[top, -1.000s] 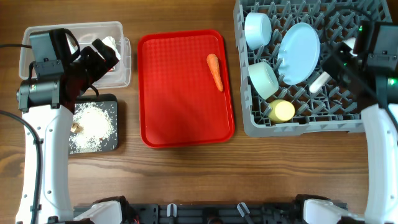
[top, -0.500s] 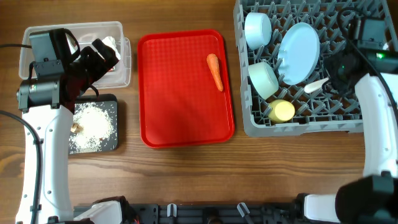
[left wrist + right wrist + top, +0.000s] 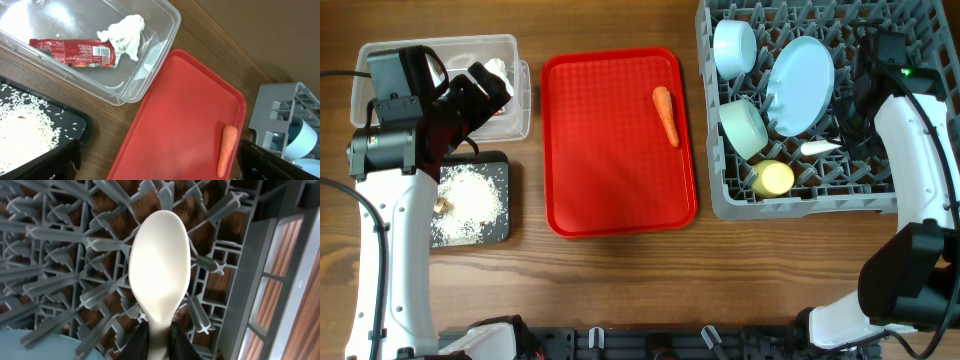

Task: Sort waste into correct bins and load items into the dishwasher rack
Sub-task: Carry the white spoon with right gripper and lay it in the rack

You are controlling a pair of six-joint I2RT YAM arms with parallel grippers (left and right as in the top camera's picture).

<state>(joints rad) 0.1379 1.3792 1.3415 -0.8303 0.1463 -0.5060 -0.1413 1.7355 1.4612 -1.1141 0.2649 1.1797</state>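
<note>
My right gripper (image 3: 159, 340) is shut on the handle of the white plastic spoon (image 3: 160, 265), whose bowl hangs over the pegs of the grey dishwasher rack (image 3: 60, 235). From overhead the spoon (image 3: 820, 148) lies low in the rack (image 3: 720, 205), beside the blue plate (image 3: 800, 85), small blue bowl (image 3: 734, 47), green bowl (image 3: 744, 128) and yellow cup (image 3: 772, 178). An orange carrot (image 3: 666, 115) lies on the red tray (image 3: 610, 150). My left gripper (image 3: 160, 165) hangs open above the clear tub (image 3: 165, 20), which holds the red wrapper (image 3: 75, 50) and the tissue (image 3: 122, 35).
The black tray (image 3: 505, 235) at the front left holds loose rice (image 3: 468, 200) and a small brown scrap (image 3: 440, 204). The red tray stands between the bins and the rack. The rack's front wall (image 3: 280, 280) rises close beside the spoon.
My right arm has swung in over the rack and carried the spoon down and to the left among the pegs. The left arm has not moved.
</note>
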